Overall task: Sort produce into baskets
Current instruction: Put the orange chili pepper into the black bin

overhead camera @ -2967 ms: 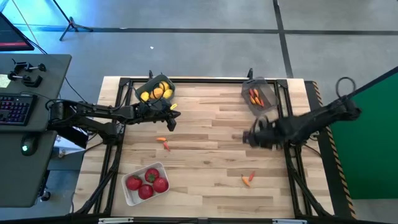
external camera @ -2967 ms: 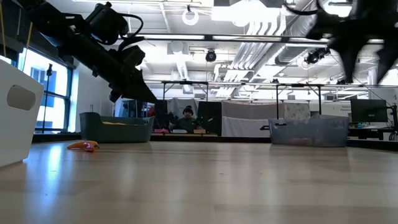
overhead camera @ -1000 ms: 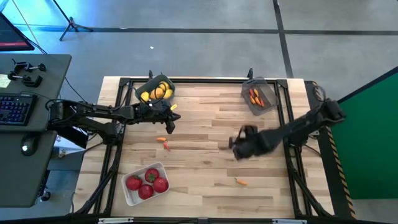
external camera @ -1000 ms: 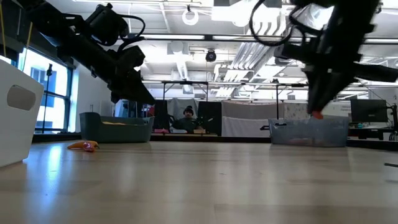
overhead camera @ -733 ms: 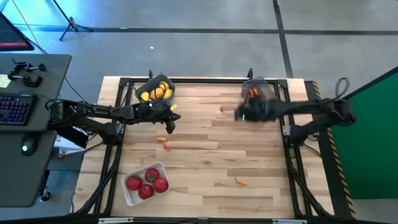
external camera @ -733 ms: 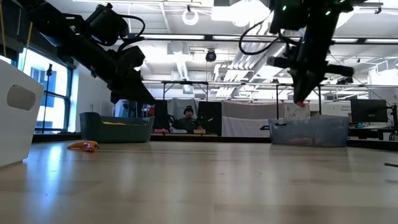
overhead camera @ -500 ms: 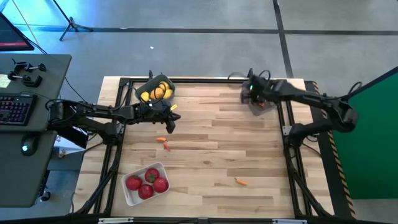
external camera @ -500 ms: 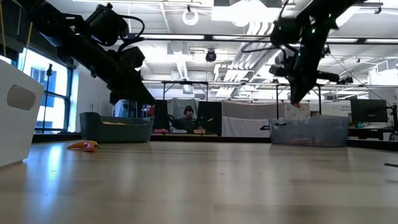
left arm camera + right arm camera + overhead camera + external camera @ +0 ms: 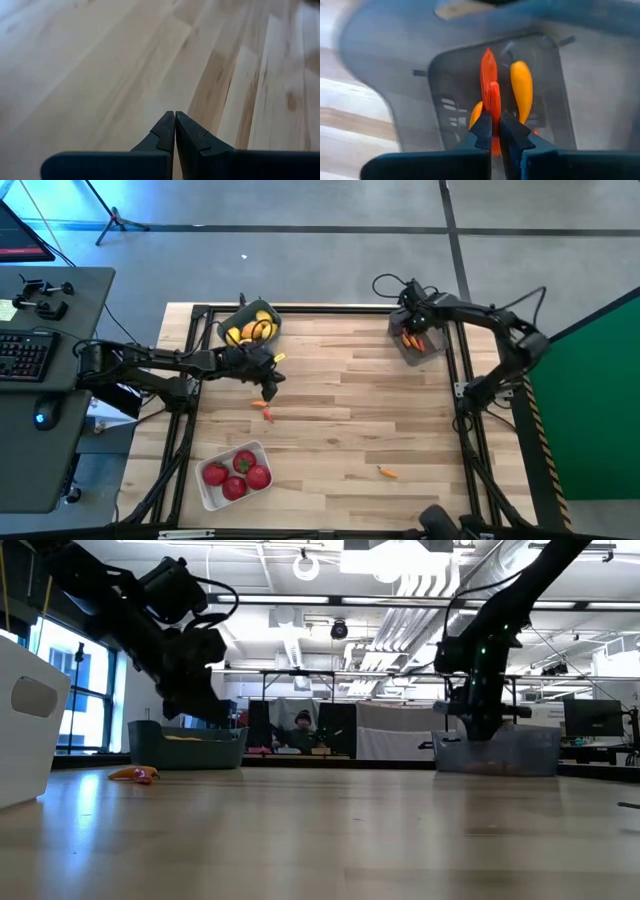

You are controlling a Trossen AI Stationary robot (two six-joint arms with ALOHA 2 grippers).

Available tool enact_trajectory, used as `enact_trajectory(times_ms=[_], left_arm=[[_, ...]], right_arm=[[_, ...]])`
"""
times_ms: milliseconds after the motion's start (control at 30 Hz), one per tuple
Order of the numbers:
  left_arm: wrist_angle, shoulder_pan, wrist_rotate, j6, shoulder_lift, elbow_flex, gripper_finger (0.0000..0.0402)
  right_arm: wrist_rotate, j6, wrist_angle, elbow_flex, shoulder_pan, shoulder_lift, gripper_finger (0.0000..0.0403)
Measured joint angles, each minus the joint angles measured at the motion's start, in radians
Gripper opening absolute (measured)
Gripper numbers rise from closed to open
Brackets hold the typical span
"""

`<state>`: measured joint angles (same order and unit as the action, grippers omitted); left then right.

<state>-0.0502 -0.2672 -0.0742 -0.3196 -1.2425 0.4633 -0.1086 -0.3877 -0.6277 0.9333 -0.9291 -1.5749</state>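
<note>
The left gripper (image 9: 268, 388) hangs over the wooden table (image 9: 330, 430), just above a small pepper (image 9: 262, 407). The right gripper (image 9: 410, 320) is over the dark bin (image 9: 425, 348) holding peppers. Lemons fill the blue-grey bin (image 9: 232, 323), tomatoes the white bin (image 9: 208, 495). Another pepper (image 9: 387, 473) lies alone.

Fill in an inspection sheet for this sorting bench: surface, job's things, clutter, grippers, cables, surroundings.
Surface: wooden table, bare planks.
Job's things: lemons in the blue-grey bin; tomatoes in the white bin; peppers in the dark bin; two peppers loose left of centre, one pepper near the front right.
Clutter: nothing seen.
Grippers: left gripper shut and empty, above the loose pair; right gripper over the dark bin, fingers shut on a red pepper.
Cables: loops along the right arm.
Surroundings: desk with keyboard at left; green screen at right; a person beyond.
</note>
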Motion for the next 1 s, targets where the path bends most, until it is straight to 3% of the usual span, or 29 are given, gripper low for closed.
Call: enact_trajectory(times_ms=[233, 533, 700, 833, 1000], left_arm=[[0.131, 0.000, -0.034, 0.043, 0.052, 0.000, 0.0000], [0.421, 0.004, -0.202, 0.292, 0.103, 0.068, 0.0026], [0.524, 0.077, -0.251, 0.491, 0.102, 0.084, 0.0059], [0.527, 0.178, -0.210, 0.678, 0.093, 0.077, 0.0082], [0.477, 0.262, -0.011, 0.771, 0.055, 0.076, 0.0094]], right_arm=[[0.004, 0.009, -0.013, 0.000, -0.004, -0.040, 0.0034], [0.018, 0.061, -0.050, 0.000, 0.000, 0.032, 0.0174], [0.039, 0.070, -0.054, 0.000, 0.012, 0.123, 0.0218], [0.039, 0.075, -0.056, 0.000, 0.026, 0.208, 0.0224], [0.039, 0.075, -0.056, 0.000, 0.029, 0.293, 0.0224]])
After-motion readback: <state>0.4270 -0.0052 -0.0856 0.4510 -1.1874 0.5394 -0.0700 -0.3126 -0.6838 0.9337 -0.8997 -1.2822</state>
